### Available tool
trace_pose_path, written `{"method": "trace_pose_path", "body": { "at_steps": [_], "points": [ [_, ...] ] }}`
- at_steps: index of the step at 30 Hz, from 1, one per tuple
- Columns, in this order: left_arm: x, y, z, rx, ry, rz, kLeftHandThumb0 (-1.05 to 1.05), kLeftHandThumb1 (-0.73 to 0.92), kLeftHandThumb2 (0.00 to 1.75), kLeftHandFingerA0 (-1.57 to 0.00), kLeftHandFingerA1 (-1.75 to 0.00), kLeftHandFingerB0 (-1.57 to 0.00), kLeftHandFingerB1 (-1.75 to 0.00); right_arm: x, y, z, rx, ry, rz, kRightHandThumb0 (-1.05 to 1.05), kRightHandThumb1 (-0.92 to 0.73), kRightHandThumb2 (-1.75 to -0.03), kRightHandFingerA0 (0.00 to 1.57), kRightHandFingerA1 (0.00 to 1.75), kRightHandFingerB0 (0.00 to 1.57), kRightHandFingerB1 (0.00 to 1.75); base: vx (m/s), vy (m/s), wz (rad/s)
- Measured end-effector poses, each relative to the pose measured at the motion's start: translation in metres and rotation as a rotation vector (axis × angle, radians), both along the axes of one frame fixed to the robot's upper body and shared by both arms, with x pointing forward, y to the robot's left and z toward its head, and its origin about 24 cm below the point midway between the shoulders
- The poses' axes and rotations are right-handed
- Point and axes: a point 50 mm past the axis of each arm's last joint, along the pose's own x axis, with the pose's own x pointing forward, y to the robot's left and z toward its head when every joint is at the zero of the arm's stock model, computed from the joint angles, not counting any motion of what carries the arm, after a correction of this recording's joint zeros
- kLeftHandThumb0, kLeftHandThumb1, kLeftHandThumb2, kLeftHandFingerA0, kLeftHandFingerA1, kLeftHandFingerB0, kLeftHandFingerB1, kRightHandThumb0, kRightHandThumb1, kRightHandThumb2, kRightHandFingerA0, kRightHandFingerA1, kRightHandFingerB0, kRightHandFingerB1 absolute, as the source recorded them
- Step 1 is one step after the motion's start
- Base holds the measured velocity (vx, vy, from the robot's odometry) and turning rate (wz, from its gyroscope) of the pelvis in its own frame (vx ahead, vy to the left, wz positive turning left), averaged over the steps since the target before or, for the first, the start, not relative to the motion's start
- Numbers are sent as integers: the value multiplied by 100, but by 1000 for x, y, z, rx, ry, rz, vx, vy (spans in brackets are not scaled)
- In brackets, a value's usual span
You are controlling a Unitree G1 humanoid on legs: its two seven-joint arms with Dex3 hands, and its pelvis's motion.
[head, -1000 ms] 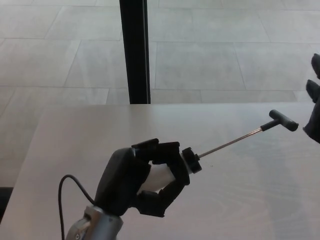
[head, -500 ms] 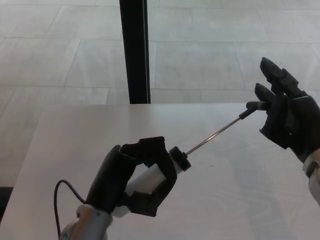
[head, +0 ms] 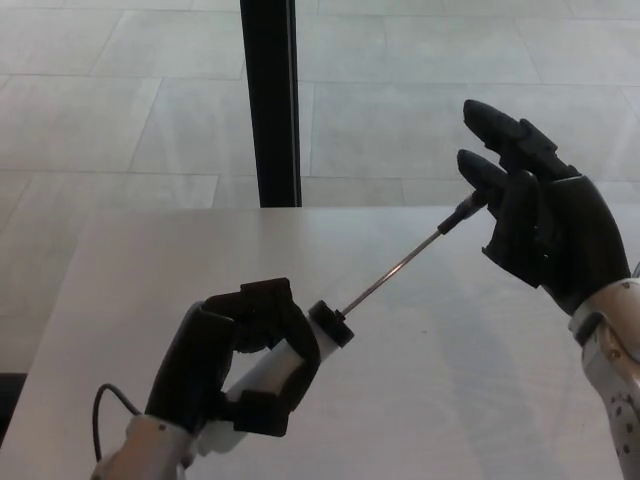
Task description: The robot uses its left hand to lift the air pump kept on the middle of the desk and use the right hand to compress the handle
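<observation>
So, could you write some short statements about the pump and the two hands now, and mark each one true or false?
1. The left hand holds the pump by its white body. True.
2. The rod is pushed fully into the pump. False: it is drawn out, long and bare.
3. The right hand is at the handle end of the rod. True.
4. The pump lies flat on the desk. False: it is held up, tilted.
5. The right hand is a closed fist. False: its fingers are apart.
</observation>
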Motion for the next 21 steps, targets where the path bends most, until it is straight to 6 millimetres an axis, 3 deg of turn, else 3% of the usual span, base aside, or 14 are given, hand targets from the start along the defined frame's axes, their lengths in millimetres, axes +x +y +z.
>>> {"method": "trace_pose_path", "body": {
  "at_steps": [5,6,7,8,10,11,13,15,16,17,18,19,20,21],
  "points": [
    [0,6,-3,-56,63,-10,-12,73,139,-128,-135,-132,-136,-2,3,5,3,-19,18,-91,-80,-123,5,29,10,24,0,0,0],
    [0,8,-4,-71,78,-14,-11,74,140,-129,-135,-133,-137,-3,4,7,4,-23,23,-98,-92,-85,1,32,9,27,0,0,0],
    [0,8,-4,-81,88,-16,-11,74,140,-129,-135,-133,-137,-3,5,7,5,-25,27,-98,-92,-85,1,32,9,27,0,0,0],
    [-1,9,-5,-93,100,-18,-11,73,139,-128,-135,-132,-136,-4,6,8,7,-27,31,-92,-80,-124,6,23,10,20,0,0,0],
    [-1,11,-6,-119,129,-27,-11,75,141,-130,-137,-134,-138,-5,9,11,13,-33,42,-82,-75,-124,0,24,5,24,0,0,0],
    [-1,12,-7,-132,144,-33,-11,75,141,-130,-137,-135,-138,-6,11,12,15,-36,50,-90,-81,-128,0,16,12,20,0,0,0],
    [-1,13,-7,-157,168,-44,-11,74,141,-129,-136,-135,-138,-7,16,12,18,-35,64,-91,-80,-127,0,16,3,19,0,0,0],
    [0,13,-8,-178,187,-52,-11,73,139,-129,-135,-134,-137,-7,19,11,16,-33,75,-91,-81,-129,0,16,11,18,0,0,0],
    [0,14,-8,-185,196,-56,-17,50,160,-117,-175,-106,-165,-7,20,11,15,-32,80,-90,-81,-128,0,18,12,19,0,0,0],
    [0,14,-9,-192,208,-62,-18,46,161,-113,-175,-97,-174,-7,22,11,14,-30,85,-94,-84,-130,0,14,12,16,0,0,0],
    [0,15,-10,-197,216,-67,-11,72,138,-128,-134,-132,-135,-8,23,11,13,-29,88,-97,-87,-131,4,14,13,14,0,0,0],
    [0,15,-10,-201,220,-69,-18,51,160,-115,-175,-105,-166,-8,24,10,13,-28,91,-95,-86,-131,0,14,11,14,0,0,0],
    [0,15,-10,-207,227,-72,-12,73,139,-127,-134,-132,-136,-8,25,9,13,-24,97,-96,-87,-132,0,12,12,14,0,0,0],
    [0,15,-10,-212,232,-75,-12,73,139,-127,-134,-132,-136,-9,27,7,12,-19,103,-96,-87,-132,0,12,12,14,0,0,0]
  ]
}}
